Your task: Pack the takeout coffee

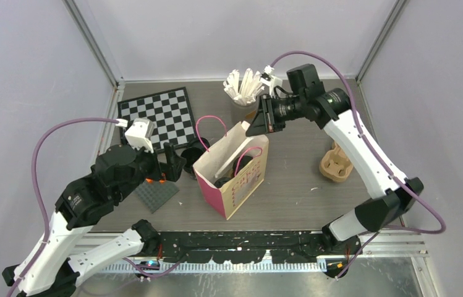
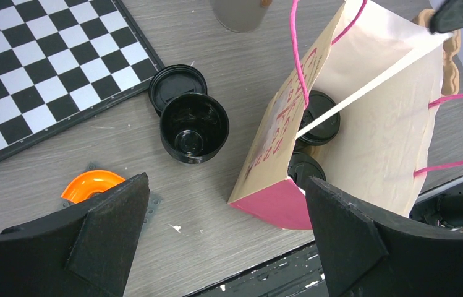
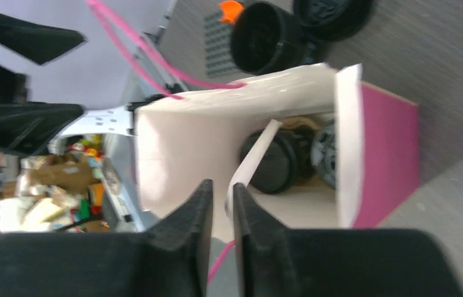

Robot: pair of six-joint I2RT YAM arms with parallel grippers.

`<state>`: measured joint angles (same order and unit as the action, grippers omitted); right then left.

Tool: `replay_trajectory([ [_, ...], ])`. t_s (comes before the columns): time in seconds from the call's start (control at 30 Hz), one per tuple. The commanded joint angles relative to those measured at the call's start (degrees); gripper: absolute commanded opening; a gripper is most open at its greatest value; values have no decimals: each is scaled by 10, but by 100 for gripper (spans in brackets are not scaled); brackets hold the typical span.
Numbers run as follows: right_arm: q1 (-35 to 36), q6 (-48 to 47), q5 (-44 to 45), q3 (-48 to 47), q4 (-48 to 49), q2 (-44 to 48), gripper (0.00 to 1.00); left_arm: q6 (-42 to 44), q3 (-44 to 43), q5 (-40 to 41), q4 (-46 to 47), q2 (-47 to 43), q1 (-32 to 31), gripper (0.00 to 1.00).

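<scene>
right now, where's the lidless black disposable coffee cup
Top view: the lidless black cup stands left of centre, between the left gripper and the pink paper bag, just off the checkered board's near corner.

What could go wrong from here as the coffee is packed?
1. The open cup stands beside its lid; packed lidless, it may crush or spill.
2. The right jaws have just released a white stick into the bag; a sideways knock could tip it.
3. Two lidded cups sit in the bag, so a third may jam.

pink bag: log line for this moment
pink bag: two lidded cups inside | right gripper: opening, white stick released into bag | left gripper: open
</scene>
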<state>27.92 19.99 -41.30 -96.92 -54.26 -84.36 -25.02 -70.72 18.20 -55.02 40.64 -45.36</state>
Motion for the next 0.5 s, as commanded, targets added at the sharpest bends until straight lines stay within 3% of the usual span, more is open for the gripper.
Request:
replay_trajectory([
  [0.0,-5,-53,83,-91,-30,-13,34,5,-10,20,2,-10,-2,100],
  [0.1,-22,-58,153,-122,-19,-23,44,4,-9,24,1,-12,-2,100],
  [0.37,-29,1,463,-34,164,-25,44,0,-9,23,-2,-9,-2,100],
  [0.47,-32,22,508,-45,210,-61,42,-2,-12,16,-6,-5,-2,100],
])
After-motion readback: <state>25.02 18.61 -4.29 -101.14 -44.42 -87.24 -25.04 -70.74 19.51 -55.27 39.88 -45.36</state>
